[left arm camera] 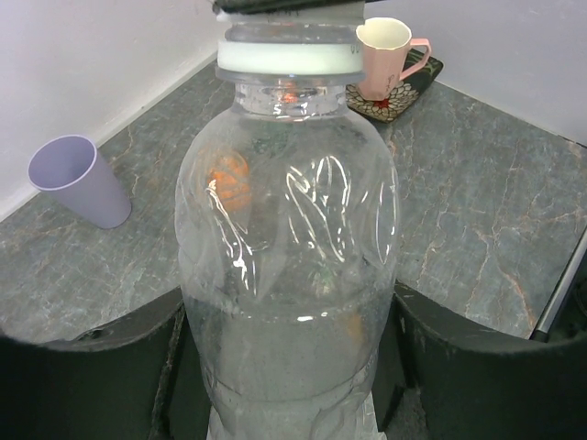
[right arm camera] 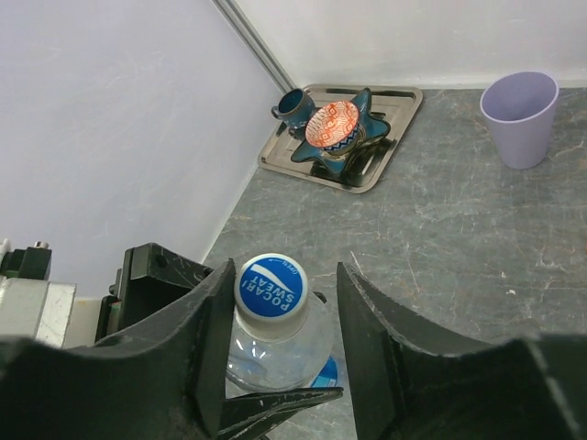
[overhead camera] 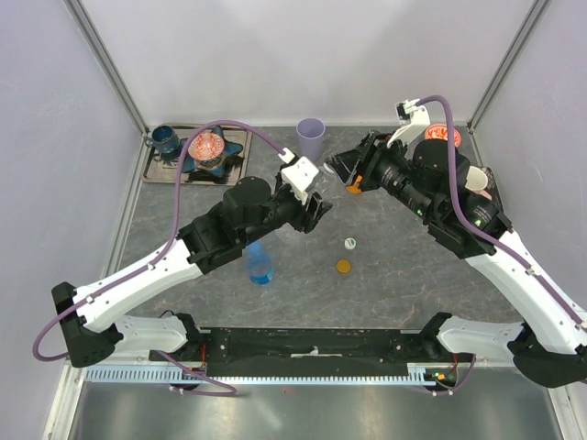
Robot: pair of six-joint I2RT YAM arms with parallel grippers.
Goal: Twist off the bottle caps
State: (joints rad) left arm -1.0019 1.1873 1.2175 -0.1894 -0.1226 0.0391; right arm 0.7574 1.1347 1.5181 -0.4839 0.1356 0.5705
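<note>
1. We see the left gripper (left arm camera: 289, 367) clamped tight on the belly of the clear bottle (left arm camera: 289, 257). It holds the bottle out over the middle of the desk (overhead camera: 413, 275), between the two arms.
2. The cap (right arm camera: 271, 286) is on this bottle. It is white on the side and blue on top.
3. The right gripper (right arm camera: 284, 280) sits right at the cap. Its two fingers are apart, one on each side of the cap. One finger looks like it touches the cap. The other one has a little gap.
4. An orange cap (overhead camera: 343, 267) and a white and green cap (overhead camera: 350, 243) lie loose on the desk, close to each other. So we think two bottles are done.
5. The blue bottle (overhead camera: 260, 264) is on the desk near the left arm. We cannot tell if its cap is on or off.
6. We think the step now is to get a good hold on the cap of the clear bottle.
7. Next, the right fingers need to squeeze shut on the cap and turn it. The left gripper must hold the bottle tight so it does not spin too.
8. The cap is small and smooth, so it may slip. The bottle is soft, so it may squash.
</note>
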